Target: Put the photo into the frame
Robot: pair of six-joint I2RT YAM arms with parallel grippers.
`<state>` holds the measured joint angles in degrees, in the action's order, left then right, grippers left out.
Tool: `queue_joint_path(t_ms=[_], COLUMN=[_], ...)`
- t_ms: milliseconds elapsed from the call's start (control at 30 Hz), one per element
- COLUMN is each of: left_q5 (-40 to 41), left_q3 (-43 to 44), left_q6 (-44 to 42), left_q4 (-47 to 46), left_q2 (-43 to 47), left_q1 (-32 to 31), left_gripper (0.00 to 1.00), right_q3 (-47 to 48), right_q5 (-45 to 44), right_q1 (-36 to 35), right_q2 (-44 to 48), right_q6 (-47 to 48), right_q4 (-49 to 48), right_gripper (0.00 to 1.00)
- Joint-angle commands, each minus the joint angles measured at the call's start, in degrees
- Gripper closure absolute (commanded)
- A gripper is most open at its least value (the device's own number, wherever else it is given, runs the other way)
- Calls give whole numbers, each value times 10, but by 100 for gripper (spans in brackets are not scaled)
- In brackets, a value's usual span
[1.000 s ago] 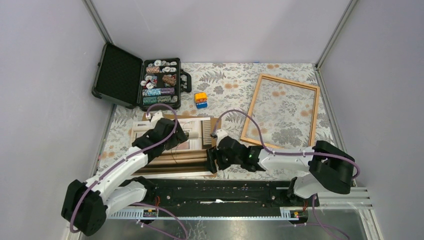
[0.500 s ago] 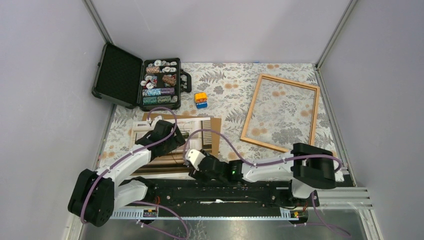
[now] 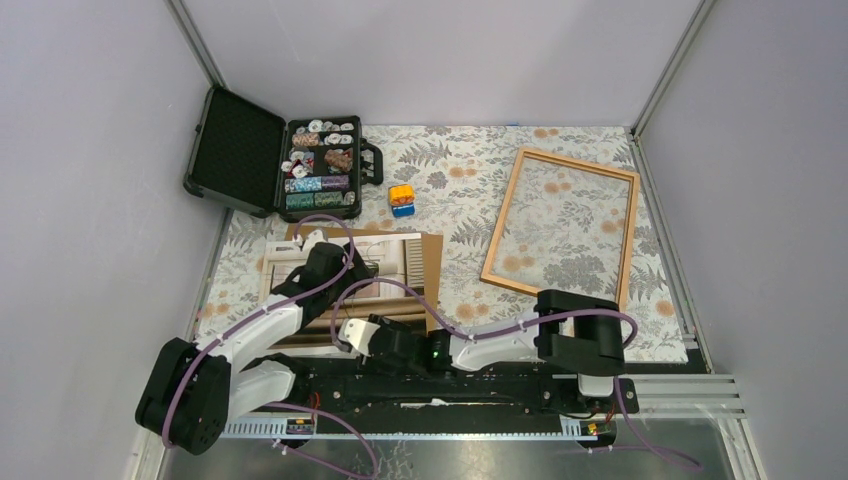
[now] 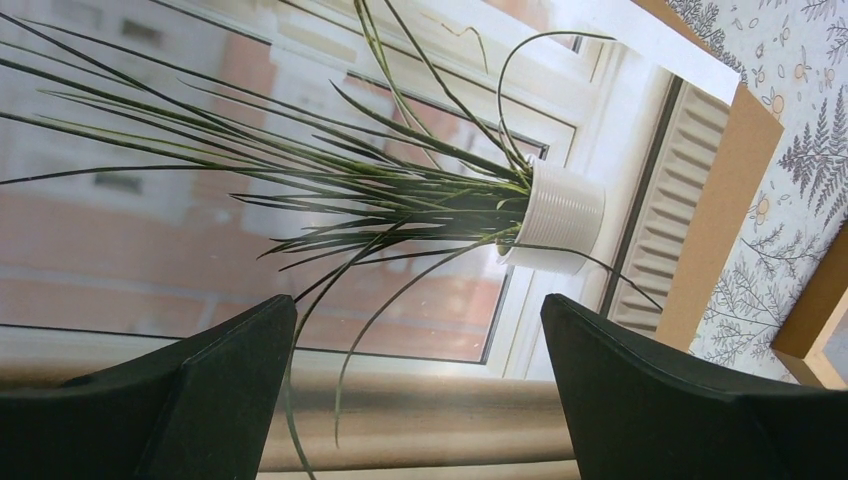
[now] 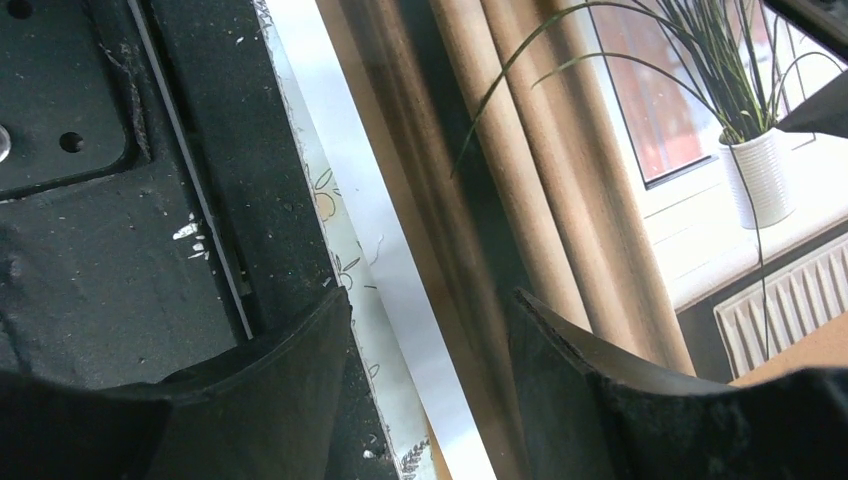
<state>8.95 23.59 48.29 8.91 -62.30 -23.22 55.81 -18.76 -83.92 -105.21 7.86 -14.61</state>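
Note:
The photo (image 3: 392,255), a grassy plant in a white pot, lies face up on a brown backing board (image 3: 433,268) at the table's near left. It fills the left wrist view (image 4: 300,200). My left gripper (image 3: 340,268) hovers open just above its middle, jaws wide (image 4: 420,400). My right gripper (image 3: 352,333) is open at the photo's near edge. In the right wrist view its jaws (image 5: 430,390) stand either side of the white border (image 5: 400,290). The wooden frame (image 3: 579,162) lies empty at the right.
An open black case (image 3: 235,150) of poker chips sits at the back left. A small yellow and blue cube (image 3: 402,198) lies beside it. The black base rail (image 3: 500,385) runs along the near edge. The frame's corner (image 4: 815,325) shows in the left wrist view.
My right arm has swung left along the near edge, from the photo's right side to its near edge. My left gripper has shifted slightly over the photo.

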Motion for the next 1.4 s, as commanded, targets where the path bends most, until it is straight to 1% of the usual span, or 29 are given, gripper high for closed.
queue_joint_path(t_ms=[0, 167, 367, 467, 567, 700, 1067, 1267, 1367], left_q5=[-12, -14, -14, -14, -14, -14, -16, -17, -17], left_q3=[-23, -25, -27, -26, -26, -26, -26, -26, -25], left_q6=[8, 8, 8, 8, 8, 8, 5, 4, 4], left_q4=[11, 11, 10, 10, 10, 10, 8, 8, 7], left_q2=[-5, -4, -1, -2, -1, -3, -4, -3, -4], left_q1=[3, 3, 3, 3, 3, 3, 3, 3, 3], left_gripper=[1, 1, 1, 1, 1, 1, 1, 1, 1], right_q3=[30, 35, 41, 41, 34, 30, -10, -60, -74], right_q5=[-21, -46, -118, -155, -164, -165, -226, -247, -270], right_q1=[-9, -15, -27, -31, -33, -33, -33, -33, -33], right_q2=[-18, -36, -54, -54, -32, -7, -10, 16, 21], right_q6=[24, 41, 68, 74, 71, 64, 74, 61, 46], right_q4=[-21, -29, -40, -47, -56, -57, -97, -114, -115], right_gripper=[35, 35, 36, 39, 42, 43, 44, 40, 33])
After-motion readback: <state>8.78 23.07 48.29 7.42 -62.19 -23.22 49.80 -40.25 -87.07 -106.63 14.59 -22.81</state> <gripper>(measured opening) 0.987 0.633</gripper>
